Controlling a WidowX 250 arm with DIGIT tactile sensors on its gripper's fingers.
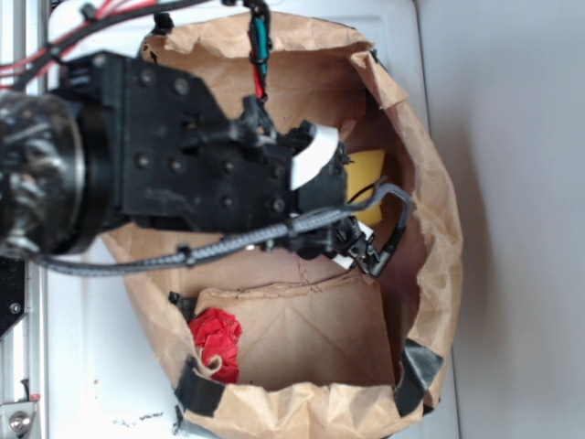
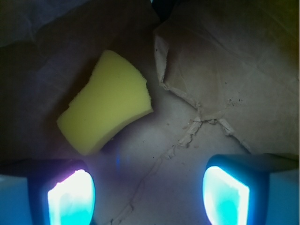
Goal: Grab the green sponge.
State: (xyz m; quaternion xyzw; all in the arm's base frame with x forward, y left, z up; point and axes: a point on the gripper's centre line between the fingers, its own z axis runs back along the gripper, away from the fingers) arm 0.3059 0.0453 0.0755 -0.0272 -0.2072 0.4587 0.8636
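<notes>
Gripper wide open, empty, above green sponge

A yellow foam green sponge, one long side curved inward, lies flat and tilted on the floor of a crumpled brown paper bag, near its wall.

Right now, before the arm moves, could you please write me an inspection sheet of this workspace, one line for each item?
Surface: crumpled brown paper bag lying open on a white table; torn, creased paper floor.
Job's things: yellow foam sponge with one concave side, flat on the bag floor, untouched.
Clutter: red wrinkly lump in the bag's near corner, apart from the sponge.
Grippers: black gripper open, above the paper, sponge ahead of its fingers, not between them.
Cables: grey braided cable along the arm; red and black wires behind.
Surroundings: black tape on the bag's rim.
</notes>
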